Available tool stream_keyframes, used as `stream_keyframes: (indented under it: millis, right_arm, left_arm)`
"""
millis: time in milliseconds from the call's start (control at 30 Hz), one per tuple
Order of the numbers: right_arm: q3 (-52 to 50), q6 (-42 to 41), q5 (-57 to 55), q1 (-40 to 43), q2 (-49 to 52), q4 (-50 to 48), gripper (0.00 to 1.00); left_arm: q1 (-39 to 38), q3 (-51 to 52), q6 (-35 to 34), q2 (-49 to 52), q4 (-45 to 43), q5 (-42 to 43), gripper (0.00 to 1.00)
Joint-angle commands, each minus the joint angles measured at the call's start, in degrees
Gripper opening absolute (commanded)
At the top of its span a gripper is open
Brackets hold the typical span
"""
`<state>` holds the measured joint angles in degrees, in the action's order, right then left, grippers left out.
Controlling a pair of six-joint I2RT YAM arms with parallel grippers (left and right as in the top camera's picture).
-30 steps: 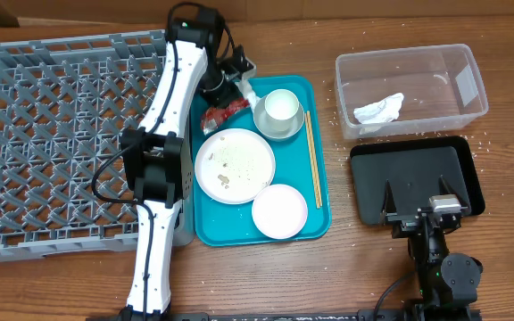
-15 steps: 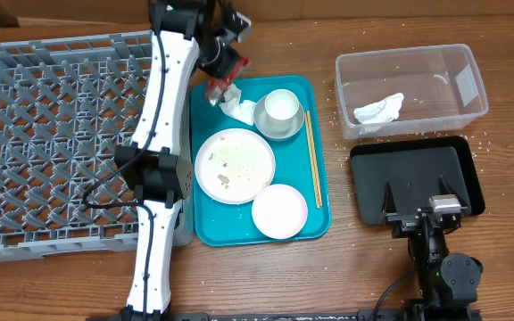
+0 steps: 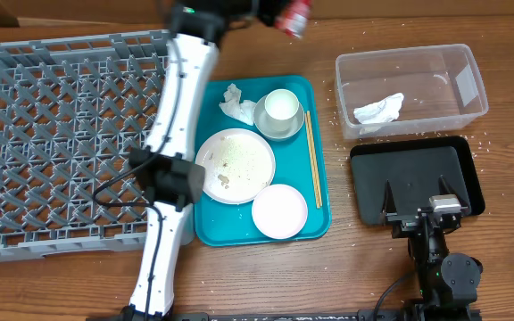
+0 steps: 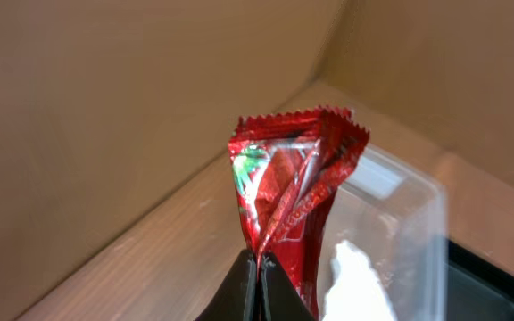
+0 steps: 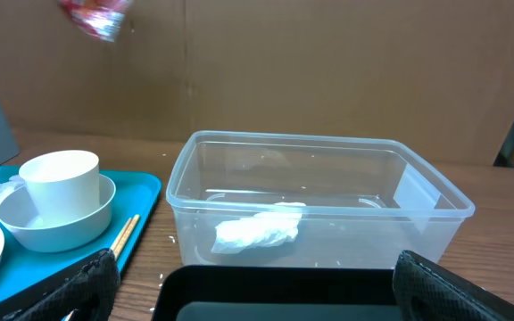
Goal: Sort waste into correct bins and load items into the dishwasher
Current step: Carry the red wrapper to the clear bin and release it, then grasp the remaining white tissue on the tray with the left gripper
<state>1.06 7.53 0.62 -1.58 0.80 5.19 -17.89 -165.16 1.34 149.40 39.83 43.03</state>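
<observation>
- Grey dish rack, left of frame: nothing loaded yet.
- Teal tray, centre: holds the white plate, other dishes and a crumpled tissue, all waiting to be sorted.
- Clear tub, upper right: a second tissue lies inside; probably where the wrapper is headed.
- Right gripper, lower right: jaws wide, idle over the black tray.
- Left gripper, top centre: pinched on the red wrapper, held high, clear of the dishes.

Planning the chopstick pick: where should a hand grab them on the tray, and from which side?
Grip the chopsticks at mid-length, straight down from above, closing across both sticks. They lie flat, side by side, along the tray's right rim; the middle sits clear of the bowl and small dish, likely leaving room to close.
</observation>
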Motion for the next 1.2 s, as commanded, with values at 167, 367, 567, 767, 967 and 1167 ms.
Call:
stream_keyframes:
  millis: [167,367,567,767,967,1167]
  right_arm:
    - [-0.6,0.0,-0.5,-0.3,-0.6,-0.4,1.00]
    - [-0.6,0.0,-0.5,-0.3,-0.6,-0.4,1.00]
    - [-0.6,0.0,-0.5,-0.3,-0.6,-0.4,1.00]
    - [-0.6,0.0,-0.5,-0.3,-0.6,-0.4,1.00]
    - [-0.6,0.0,-0.5,-0.3,-0.6,-0.4,1.00]
    - [-0.6,0.0,-0.5,-0.3,-0.6,-0.4,1.00]
  left_arm:
    - [-14.1,10.5,-0.2,1.1,-14.2,0.9,0.04]
    - [-18.6,15.0,1.3,1.2,-13.9,-13.7,0.33]
    - [-17.6,16.2,2.2,1.2,-14.0,-13.6,0.90]
    - [-13.1,16.0,1.2,-2.7,-12.7,-7.6,0.79]
    - [-5.0,16.0,4.5,-10.7,1.4,-7.0,0.78]
    - [5.7,16.0,9.3,-14.6,22.3,-20.6,0.66]
